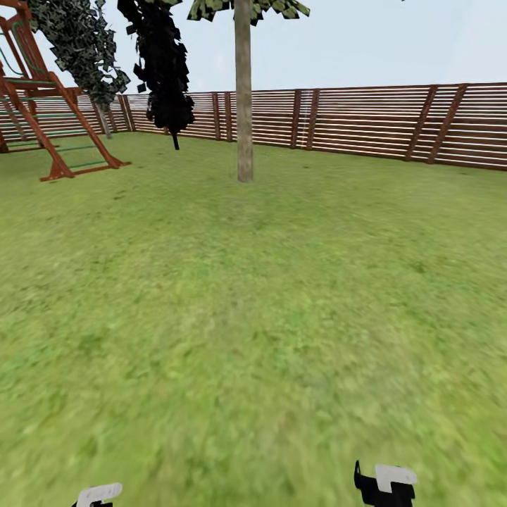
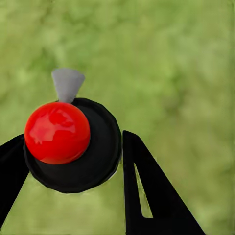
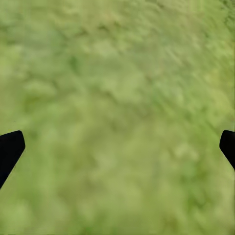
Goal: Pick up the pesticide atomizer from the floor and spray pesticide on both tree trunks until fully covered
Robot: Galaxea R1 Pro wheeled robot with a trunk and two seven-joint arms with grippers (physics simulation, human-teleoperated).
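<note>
Blurry green grass [image 1: 253, 317] with yellowish patches is stretching from the near edge of the lawn out to a reddish-brown slatted wooden fence [image 1: 366, 120] that is running along the far edge. A red-brown wooden climbing frame [image 1: 49, 105] is standing at the lawn's far left corner, and a near-black conifer [image 1: 163, 63] and a leafy grey-green shrub [image 1: 81, 49] are rising just before the fence. A pale, hazy blue sky [image 1: 366, 42] is spreading even daylight over everything.

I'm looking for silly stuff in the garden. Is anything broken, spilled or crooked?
Nothing stands out. The tree trunk stands straight, the fence runs unbroken, and the grass shows no spill. The left gripper has its jaws around the atomizer; the right gripper is open over grass.
</note>
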